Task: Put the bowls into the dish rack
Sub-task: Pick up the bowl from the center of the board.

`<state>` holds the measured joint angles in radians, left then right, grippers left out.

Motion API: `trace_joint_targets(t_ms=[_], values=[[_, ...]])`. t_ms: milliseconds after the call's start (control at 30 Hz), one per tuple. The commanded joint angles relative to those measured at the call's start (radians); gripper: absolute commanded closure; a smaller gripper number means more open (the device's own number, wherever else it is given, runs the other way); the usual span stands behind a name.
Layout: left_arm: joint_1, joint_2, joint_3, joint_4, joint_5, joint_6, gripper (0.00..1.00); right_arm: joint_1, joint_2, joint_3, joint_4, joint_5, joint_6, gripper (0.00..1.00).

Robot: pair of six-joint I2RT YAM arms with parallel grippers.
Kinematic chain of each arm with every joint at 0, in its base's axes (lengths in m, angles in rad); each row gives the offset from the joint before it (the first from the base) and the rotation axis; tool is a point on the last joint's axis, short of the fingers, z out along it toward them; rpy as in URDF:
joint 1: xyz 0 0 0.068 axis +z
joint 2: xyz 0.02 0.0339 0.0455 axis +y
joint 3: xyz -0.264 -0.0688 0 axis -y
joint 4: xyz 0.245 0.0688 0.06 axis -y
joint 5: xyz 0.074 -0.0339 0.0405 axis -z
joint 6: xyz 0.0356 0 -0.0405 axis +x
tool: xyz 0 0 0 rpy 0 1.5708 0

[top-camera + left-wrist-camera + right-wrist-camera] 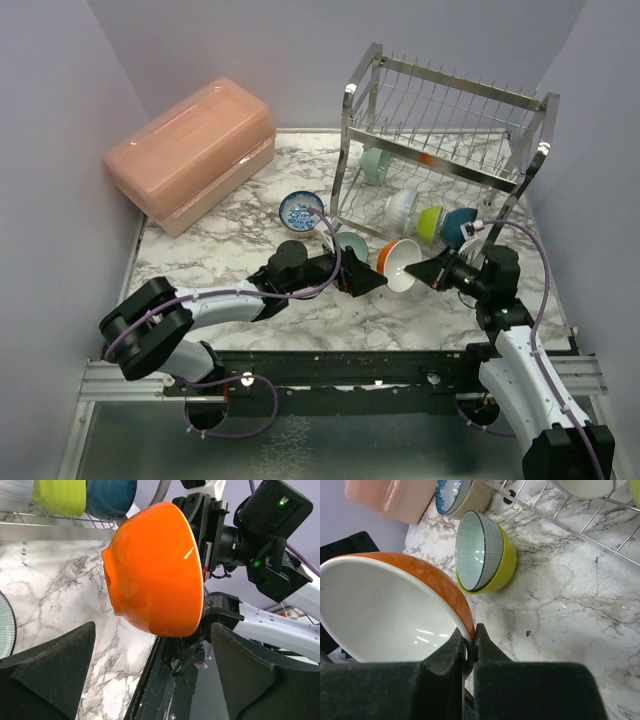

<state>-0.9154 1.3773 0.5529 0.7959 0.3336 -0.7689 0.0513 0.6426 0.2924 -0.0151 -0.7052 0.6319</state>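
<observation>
Blue bowl (300, 210) and stacked pair (350, 243) wait on the table. Left gripper (368, 280) gapes wide, empty. Orange bowl (400, 265) hangs midair, rim pinched by right gripper (428, 270). Four bowls (404, 208) already sit in rack (450, 105).

The orange bowl (155, 565) is smooth and shiny. The rack (440, 130) at 1 o'clock is bright, shiny metal wire. The table (190, 262) looks like smooth marble. The box (190, 150) at 11 o'clock is dull plastic. The left fingers (50, 675) are matt black.
</observation>
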Motion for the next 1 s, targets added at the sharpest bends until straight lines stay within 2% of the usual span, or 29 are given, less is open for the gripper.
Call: trace_joint_targets(t_ms=[0, 367, 500, 633, 900, 967], values=[[-0.004, 0.075, 0.061, 0.067, 0.079, -0.044, 0.04, 0.003, -0.018, 0.007, 0.045, -0.036, 0.018, 0.99], [-0.028, 0.144, 0.102, 0.120, 0.049, -0.072, 0.09, 0.002, -0.012, 0.016, 0.020, -0.040, 0.023, 1.00], [-0.028, 0.171, 0.125, 0.123, 0.071, -0.059, 0.16, 0.002, -0.013, 0.027, 0.017, -0.041, 0.020, 1.00], [-0.028, 0.200, 0.160, 0.123, 0.128, -0.059, 0.30, 0.002, -0.008, 0.030, 0.017, -0.035, 0.009, 0.99], [-0.028, 0.197, 0.147, 0.124, 0.093, -0.056, 0.32, 0.002, -0.011, 0.025, 0.017, -0.039, 0.017, 0.99], [-0.028, 0.198, 0.148, 0.124, 0.095, -0.056, 0.43, 0.002, -0.016, 0.025, 0.017, -0.033, 0.021, 0.99]])
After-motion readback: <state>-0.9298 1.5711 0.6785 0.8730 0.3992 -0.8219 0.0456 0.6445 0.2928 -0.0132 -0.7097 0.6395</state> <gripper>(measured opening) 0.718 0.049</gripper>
